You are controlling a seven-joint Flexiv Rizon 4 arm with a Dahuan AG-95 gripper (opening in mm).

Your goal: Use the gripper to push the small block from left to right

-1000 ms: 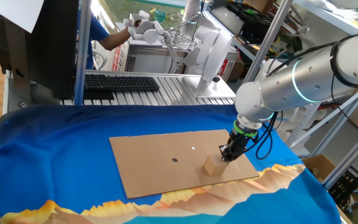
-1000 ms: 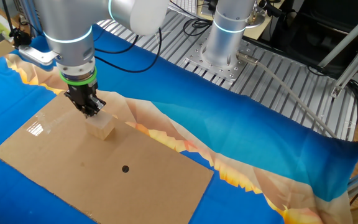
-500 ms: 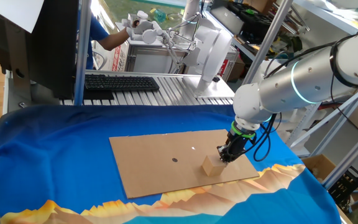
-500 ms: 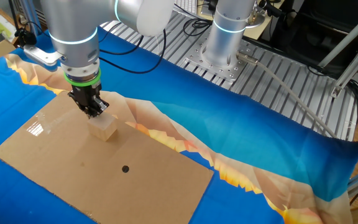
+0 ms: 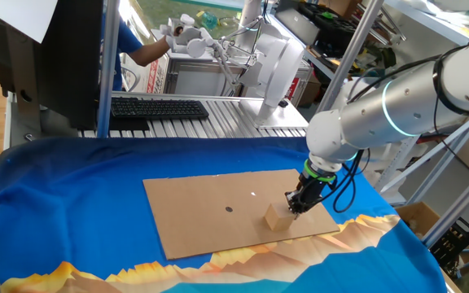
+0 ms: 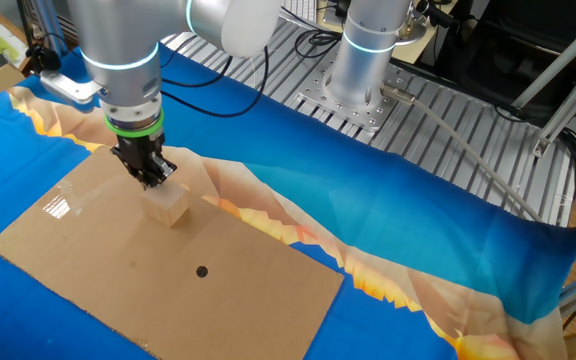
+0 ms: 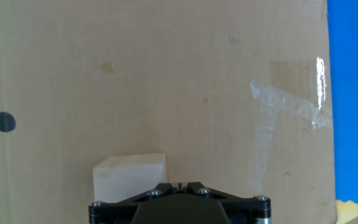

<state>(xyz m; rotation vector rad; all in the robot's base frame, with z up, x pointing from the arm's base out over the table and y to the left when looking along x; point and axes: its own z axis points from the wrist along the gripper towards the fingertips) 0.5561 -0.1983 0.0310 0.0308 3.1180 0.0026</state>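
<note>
one steady, low push suits this step: the gripper (image 6: pixel 151 177), jaws closed and empty, touches the small block (image 6: pixel 167 206) just beside them.

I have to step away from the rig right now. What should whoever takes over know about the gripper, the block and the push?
Gripper: fingers shut together, holding nothing, tip low against the small block's side.
Small block: sits flat on the cardboard sheet, near one end of it in both fixed views; the dark dot is apart from it, nearer the sheet's middle.
Done: gripper is down at the block, in place to push.
Left: how far the push has gone cannot be judged here; check it before continuing.
</note>
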